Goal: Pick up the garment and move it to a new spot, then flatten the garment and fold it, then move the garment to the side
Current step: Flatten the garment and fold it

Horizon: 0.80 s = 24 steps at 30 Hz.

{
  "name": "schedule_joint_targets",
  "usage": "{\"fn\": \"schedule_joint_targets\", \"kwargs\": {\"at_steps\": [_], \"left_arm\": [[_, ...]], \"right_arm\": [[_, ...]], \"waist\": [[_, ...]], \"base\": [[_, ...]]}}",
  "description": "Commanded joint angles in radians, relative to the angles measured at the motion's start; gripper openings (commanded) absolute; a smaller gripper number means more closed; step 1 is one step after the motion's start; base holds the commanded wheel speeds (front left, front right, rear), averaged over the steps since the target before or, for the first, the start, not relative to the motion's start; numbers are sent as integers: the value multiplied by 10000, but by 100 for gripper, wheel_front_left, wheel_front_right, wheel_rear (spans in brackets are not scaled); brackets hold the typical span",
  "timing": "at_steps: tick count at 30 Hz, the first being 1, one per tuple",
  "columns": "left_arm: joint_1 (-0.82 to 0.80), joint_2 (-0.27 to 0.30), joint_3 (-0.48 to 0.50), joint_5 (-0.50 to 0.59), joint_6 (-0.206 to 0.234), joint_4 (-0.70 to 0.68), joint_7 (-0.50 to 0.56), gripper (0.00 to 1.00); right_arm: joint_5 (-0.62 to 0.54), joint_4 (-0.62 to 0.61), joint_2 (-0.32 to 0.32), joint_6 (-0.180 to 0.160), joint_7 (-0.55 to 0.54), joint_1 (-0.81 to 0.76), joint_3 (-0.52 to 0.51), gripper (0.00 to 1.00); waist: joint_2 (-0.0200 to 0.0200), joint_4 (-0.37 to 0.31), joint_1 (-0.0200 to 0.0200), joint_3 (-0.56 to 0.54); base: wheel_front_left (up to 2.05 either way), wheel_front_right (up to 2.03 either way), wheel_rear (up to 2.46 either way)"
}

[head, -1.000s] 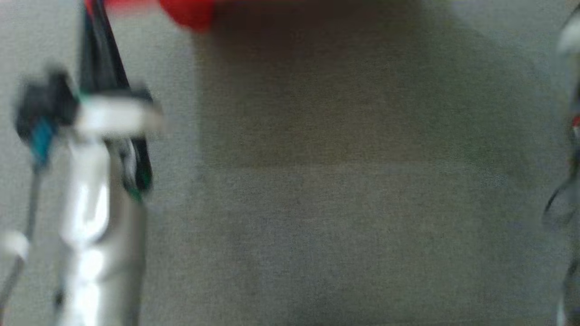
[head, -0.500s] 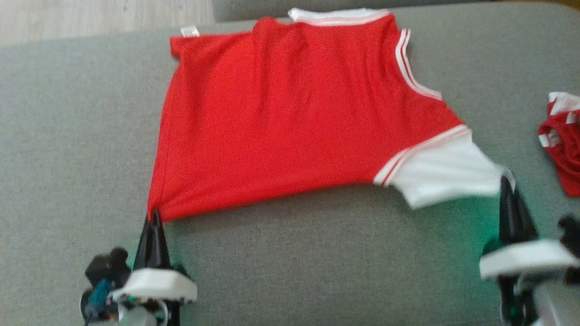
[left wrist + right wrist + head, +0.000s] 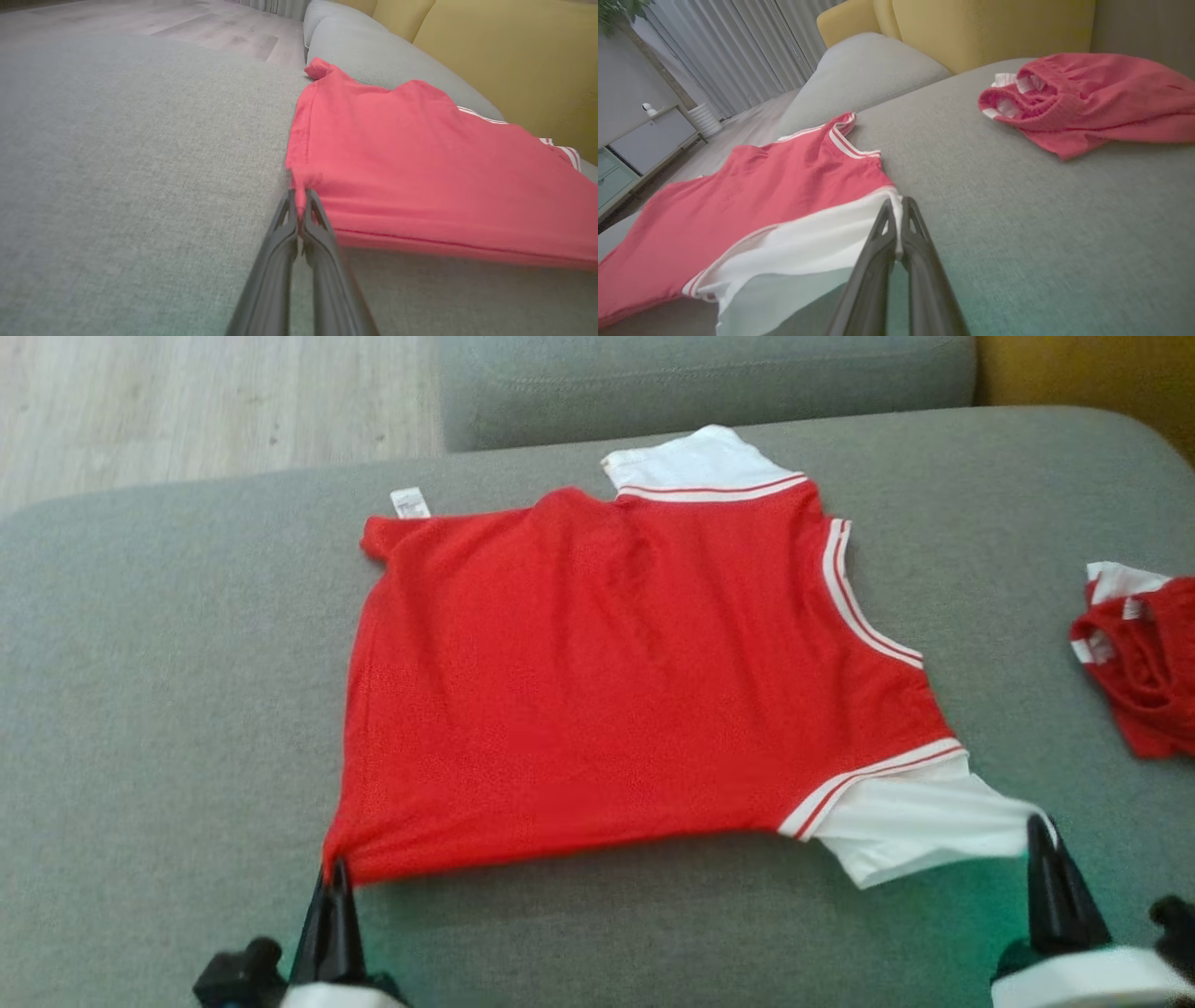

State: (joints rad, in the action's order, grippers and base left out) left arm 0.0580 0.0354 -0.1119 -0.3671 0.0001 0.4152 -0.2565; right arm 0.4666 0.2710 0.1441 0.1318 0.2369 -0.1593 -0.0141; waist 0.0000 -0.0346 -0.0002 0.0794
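Camera shifted, baring wood floor (image 3: 187,411) past sofa (image 3: 140,663) — left pincer (image 3: 334,873), right pincer (image 3: 1039,829) clamp garment (image 3: 607,681).

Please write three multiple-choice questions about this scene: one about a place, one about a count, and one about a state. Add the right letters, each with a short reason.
1. Where does the crumpled red garment with a gathered waistband lie?
A. on the wooden floor
B. on the grey fabric cushion, to the right of the flat red garment with white sleeves
C. on top of the flat garment

2. How many red garments lie on the cushion?
A. two
B. one
C. four

3. How does the left gripper stand?
A. wide open above the cushion
B. shut on nothing
C. shut on a near corner of the flat garment

Answers:
1 B: it lies apart from the flat garment, at the right edge of the head view.
2 A: one lies flat and one is crumpled.
3 C: the left wrist view shows red fabric pinched between its fingertips.
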Motion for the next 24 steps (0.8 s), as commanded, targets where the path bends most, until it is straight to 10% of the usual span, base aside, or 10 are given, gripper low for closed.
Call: {"fn": "schedule_joint_targets", "kwargs": {"at_steps": [1,24], "left_arm": [[-517,149,211,87,42,-455,-53,0],[-5536,149,-1045,276,781,2727,-53,10]], "right_arm": [[77,-462,170,-11,-41,474,107,0],[-1134,2231,142,-11,-546,6397,118,0]], "waist": [[0,122,2,138],[0,791,2,2064]], "base": [[0,0,0],[0,0,0]]}}
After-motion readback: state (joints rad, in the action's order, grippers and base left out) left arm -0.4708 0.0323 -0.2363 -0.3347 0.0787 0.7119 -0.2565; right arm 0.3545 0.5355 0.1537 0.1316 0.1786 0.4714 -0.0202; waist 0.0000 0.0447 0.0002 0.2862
